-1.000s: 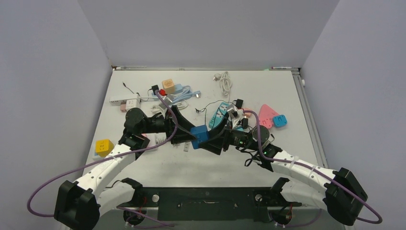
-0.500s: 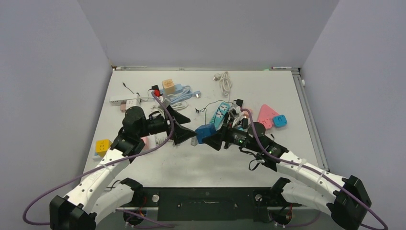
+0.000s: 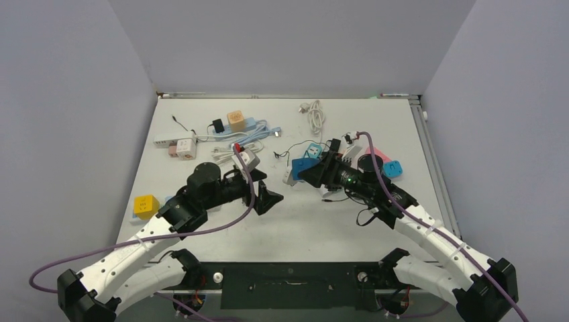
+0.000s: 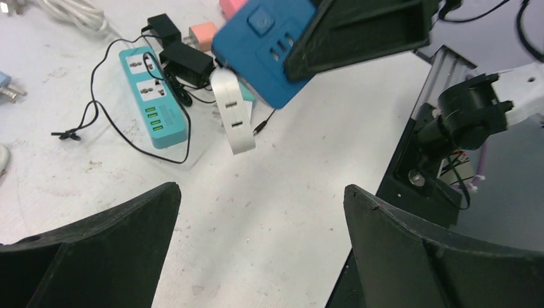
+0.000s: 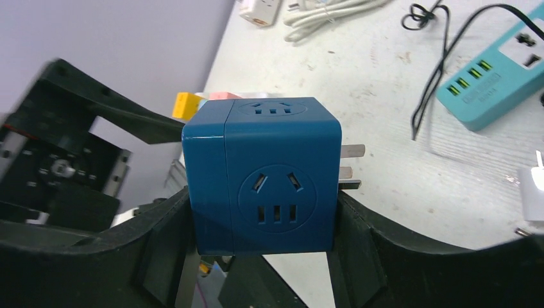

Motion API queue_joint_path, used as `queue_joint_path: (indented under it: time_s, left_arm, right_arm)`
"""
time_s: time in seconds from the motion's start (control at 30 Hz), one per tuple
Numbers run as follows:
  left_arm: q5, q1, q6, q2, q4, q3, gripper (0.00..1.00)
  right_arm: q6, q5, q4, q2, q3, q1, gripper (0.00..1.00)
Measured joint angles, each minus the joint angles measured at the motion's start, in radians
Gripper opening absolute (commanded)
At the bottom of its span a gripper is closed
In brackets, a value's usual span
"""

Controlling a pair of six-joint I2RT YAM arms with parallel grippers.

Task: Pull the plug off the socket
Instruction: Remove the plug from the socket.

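Grey walls (image 3: 282, 47) box in a white tabletop (image 3: 335, 221), and the action sits mid-table. The right gripper (image 5: 263, 250) is clamped on the dark blue plastic cube socket (image 5: 266, 173), a finger on each side, holding it up off the surface with metal prongs jutting from one face. The flat white plastic plug (image 4: 232, 119) is still attached to the cube, held up off the table with it. A teal rectangular power strip (image 4: 154, 99) rests just beyond the cube, with a thin black cord (image 4: 67, 135) trailing alongside. The left gripper (image 4: 260, 244) hovers near the cube, its fingers spread wide over bare table.
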Motion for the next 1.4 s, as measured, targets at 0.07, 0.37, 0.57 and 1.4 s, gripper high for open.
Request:
queue_joint_path:
  time_s: [0.07, 0.37, 0.57, 1.4]
  left_arm:
    - [-0.056, -0.041, 0.022, 0.0, -0.025, 0.0, 0.96]
    - [-0.201, -0.101, 0.056, 0.024, -0.069, 0.004, 0.96]
    - [-0.249, -0.103, 0.039, 0.042, -0.068, 0.006, 1.0]
    - [-0.31, -0.103, 0.096, 0.06, -0.137, 0.047, 0.61]
  right_arm:
    - [0.023, -0.016, 0.004, 0.0, 0.024, 0.0, 0.05]
    - [0.087, -0.084, 0.048, 0.045, 0.045, 0.015, 0.05]
    - [0.094, -0.085, 0.057, 0.082, 0.045, 0.06, 0.05]
    - [0.066, -0.116, 0.061, 0.115, 0.09, 0.1, 0.05]
